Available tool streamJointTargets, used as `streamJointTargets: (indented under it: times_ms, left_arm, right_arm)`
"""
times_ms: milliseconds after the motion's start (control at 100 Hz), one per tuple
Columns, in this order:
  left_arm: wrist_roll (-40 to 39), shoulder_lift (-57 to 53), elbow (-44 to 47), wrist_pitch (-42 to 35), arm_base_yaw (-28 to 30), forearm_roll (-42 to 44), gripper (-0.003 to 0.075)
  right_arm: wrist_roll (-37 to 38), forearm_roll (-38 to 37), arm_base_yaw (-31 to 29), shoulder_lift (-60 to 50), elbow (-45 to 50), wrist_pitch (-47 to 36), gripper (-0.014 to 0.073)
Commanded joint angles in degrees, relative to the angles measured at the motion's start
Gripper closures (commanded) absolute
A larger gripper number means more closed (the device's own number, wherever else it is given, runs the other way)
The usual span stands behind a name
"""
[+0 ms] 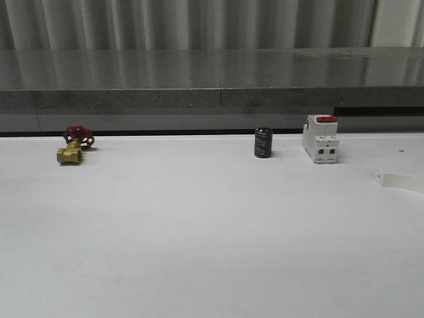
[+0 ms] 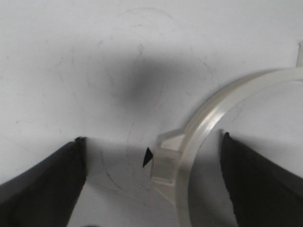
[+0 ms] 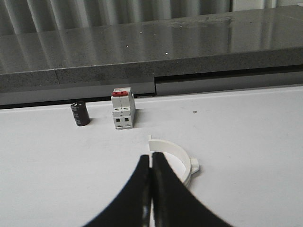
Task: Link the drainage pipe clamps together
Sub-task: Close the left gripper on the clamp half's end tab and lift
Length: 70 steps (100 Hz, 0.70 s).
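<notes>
One drainage pipe clamp (image 2: 208, 123), a white half-ring with a flange tab, lies on the white table between the fingers of my left gripper (image 2: 151, 156). That gripper is open, and the ring's band sits nearer one finger (image 2: 251, 184) than the other. The other drainage pipe clamp (image 3: 180, 158) lies flat on the table just beyond my right gripper (image 3: 151, 158), whose fingers are pressed together with nothing between them. In the front view this clamp (image 1: 401, 180) is cut off by the right edge.
Along the back of the table (image 1: 199, 232) stand a brass valve with a red handle (image 1: 74, 146), a black cylinder (image 1: 263, 143) and a white breaker with a red top (image 1: 321, 138). A grey ledge (image 1: 212, 79) rises behind them.
</notes>
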Motion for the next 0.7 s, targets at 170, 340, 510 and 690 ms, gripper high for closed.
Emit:
streamJointTargets:
  times_ms: [170, 340, 510, 690]
  left_arm:
    - [0.1, -2.6, -1.6, 0.1, -0.1, -2.8, 0.0348]
    - [0.1, -2.7, -1.6, 1.6, -0.1, -2.8, 0.0556]
    - [0.1, -4.0, -1.6, 3.5, -0.1, -3.6, 0.0649]
    - [0.0, -8.8, -1.6, 6.5, -1.0, -6.4, 0.0649]
  right_arm:
    - [-0.5, -0.1, -0.4, -1.1, -0.9, -4.9, 0.0662]
    - [-0.5, -0.1, -0.4, -1.1, -0.9, -4.9, 0.0662]
    - [-0.5, -0.1, -0.4, -1.1, -0.9, -4.9, 0.0662]
    - [-0.5, -0.1, -0.4, -1.1, -0.9, -4.9, 0.0662]
